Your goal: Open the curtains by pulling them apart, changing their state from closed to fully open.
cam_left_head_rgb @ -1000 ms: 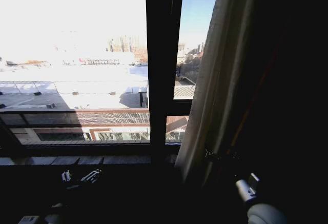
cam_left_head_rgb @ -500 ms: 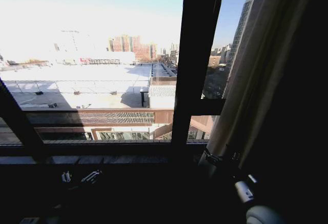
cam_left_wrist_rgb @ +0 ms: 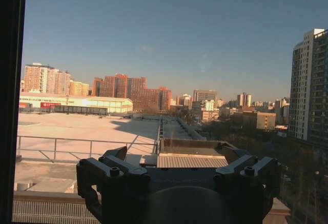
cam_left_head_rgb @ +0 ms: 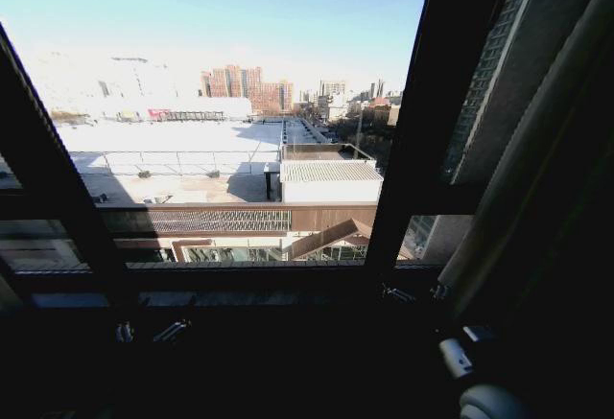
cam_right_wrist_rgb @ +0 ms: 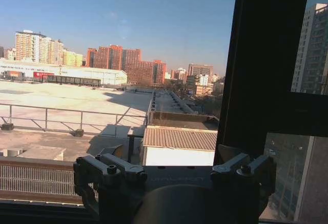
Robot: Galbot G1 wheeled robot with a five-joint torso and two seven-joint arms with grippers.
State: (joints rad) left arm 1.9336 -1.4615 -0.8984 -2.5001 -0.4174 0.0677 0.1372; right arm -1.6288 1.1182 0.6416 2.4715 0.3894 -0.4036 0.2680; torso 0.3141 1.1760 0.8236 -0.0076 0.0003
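Curtain farther right than before through camera shift, right gripper spread beside it, left gripper spread too.

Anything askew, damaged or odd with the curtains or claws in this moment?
Nothing stands out. The curtain hangs bunched at the right edge of the window; the left claw and right claw sit low by the sill.

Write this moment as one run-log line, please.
curtains: one panel bunched at window's right | left gripper: open, low, empty | right gripper: open, beside panel's lower edge
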